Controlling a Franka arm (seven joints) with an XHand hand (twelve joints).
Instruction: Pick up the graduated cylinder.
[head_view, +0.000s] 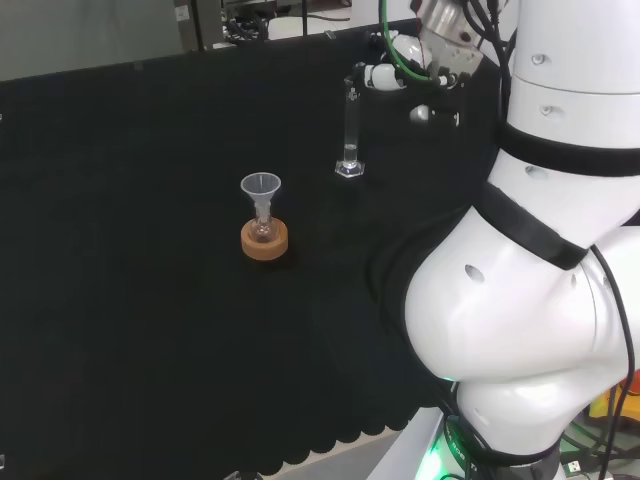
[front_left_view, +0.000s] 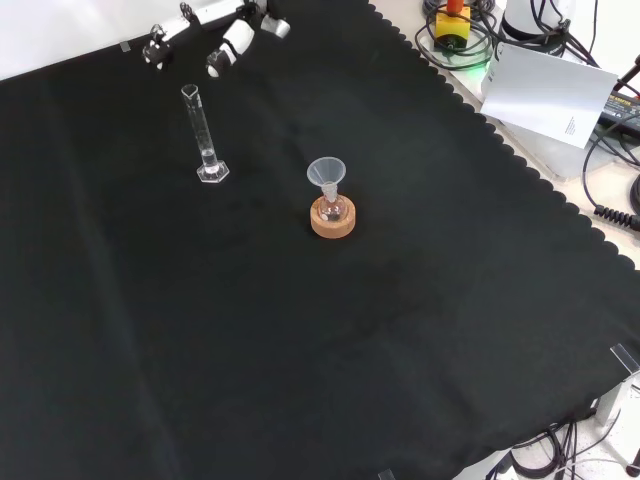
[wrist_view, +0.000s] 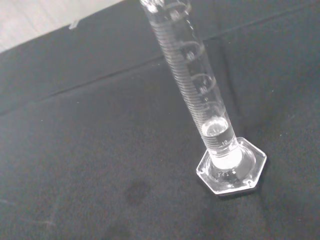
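- On the black cloth (front_left_view: 420, 300), the graduated cylinder (front_left_view: 203, 135) stands upright on its hexagonal foot, untouched, toward the upper left in the front view.
- In the head view the same cylinder (head_view: 350, 130) stands toward the far side of the bench, left of the arm's white links (head_view: 540, 280).
- The wrist view looks down along the cylinder (wrist_view: 200, 95): fine graduation lines run the length of the tube, and a little clear liquid sits at its bottom, just above the foot.
- The hand (front_left_view: 225, 35) hangs above the cloth at the top edge of the front view, up and a little to the right of the cylinder's mouth, apart from it.
- In the head view the hand (head_view: 400, 60) is just to the right of the cylinder's top; 1 fingertip appears near the rim, but I cannot tell whether it touches.
- The fingers (front_left_view: 160, 45) are spread and only slightly bent, and they hold nothing.
- A cork ring (front_left_view: 332, 218) lies near the middle of the cloth, lower right of the cylinder in the front view and well apart from it.
- A small flask (front_left_view: 331, 207) sits in that ring, with a clear funnel (front_left_view: 326, 174) standing in its neck.
- In the head view the ring (head_view: 265, 240) and the funnel (head_view: 261, 188) are to the lower left of the cylinder.
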